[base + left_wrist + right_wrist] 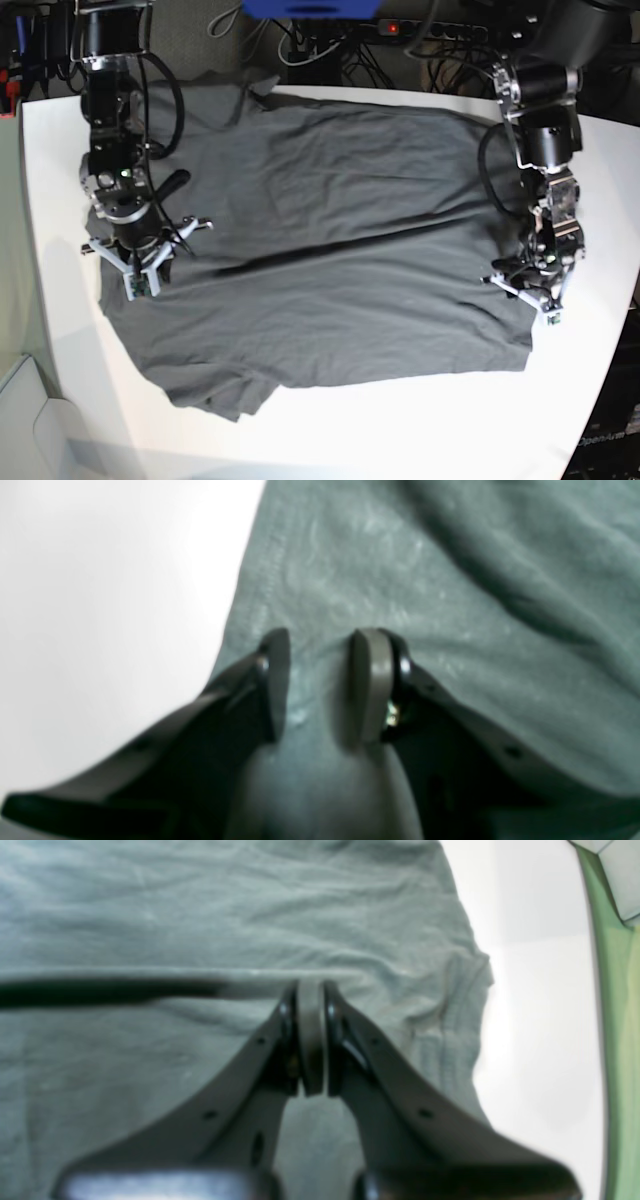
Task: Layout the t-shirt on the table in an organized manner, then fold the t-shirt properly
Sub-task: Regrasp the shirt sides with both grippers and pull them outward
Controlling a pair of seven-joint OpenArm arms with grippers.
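Lying spread across the table [560,400] is the t-shirt [330,260], dark grey, with a raised crease running through its middle (wrinkles noted). At one side edge of the t-shirt the left gripper [320,687] is set, pads apart with a ridge of cloth between them. At the opposite edge the right gripper [310,1037] is shut and empty, raised above the fabric.
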